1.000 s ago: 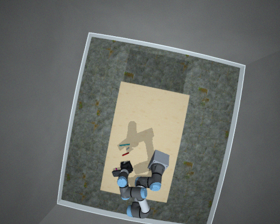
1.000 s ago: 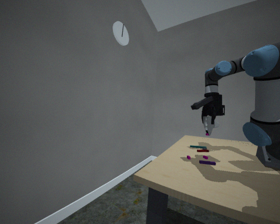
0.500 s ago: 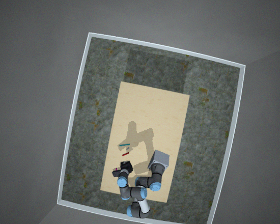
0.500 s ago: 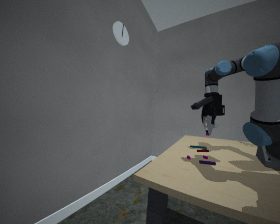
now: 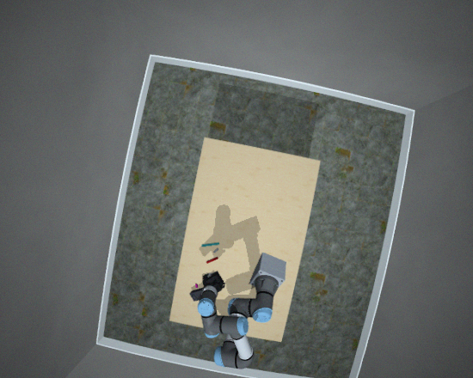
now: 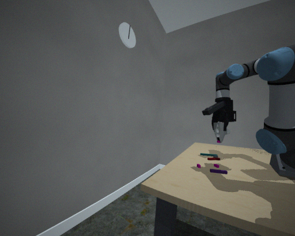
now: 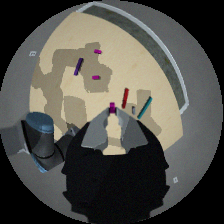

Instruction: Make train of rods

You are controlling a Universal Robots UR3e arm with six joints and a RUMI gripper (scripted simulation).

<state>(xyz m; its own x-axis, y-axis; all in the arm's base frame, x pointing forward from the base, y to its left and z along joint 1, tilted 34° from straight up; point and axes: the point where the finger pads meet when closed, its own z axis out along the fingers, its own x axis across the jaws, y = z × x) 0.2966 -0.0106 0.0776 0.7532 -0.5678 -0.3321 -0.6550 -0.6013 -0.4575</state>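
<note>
My gripper (image 6: 218, 139) (image 7: 112, 107) is shut on a magenta rod (image 6: 218, 141) (image 7: 112, 105), held well above the table. The turquoise rod (image 5: 210, 244) (image 6: 208, 154) (image 7: 145, 107) lies flat. The short grey rod (image 5: 216, 250) (image 7: 133, 109) lies close beside it, and the red rod (image 5: 212, 259) (image 6: 213, 159) (image 7: 125, 98) lies on the grey rod's other side, at a slant. The purple rod (image 6: 218, 171) (image 7: 78, 66) lies apart, hidden under the arm in the top view. Two more magenta rods lie separately: one (image 5: 196, 285) (image 6: 198, 166) (image 7: 97, 51) farther from the base, one (image 6: 216, 166) (image 7: 96, 77) nearer.
The wooden table (image 5: 260, 180) (image 6: 178, 182) has a side edge close to the rods. The arm's base stands on the grey block (image 5: 272, 266) on the opposite side. The arm's shadow falls over several rods.
</note>
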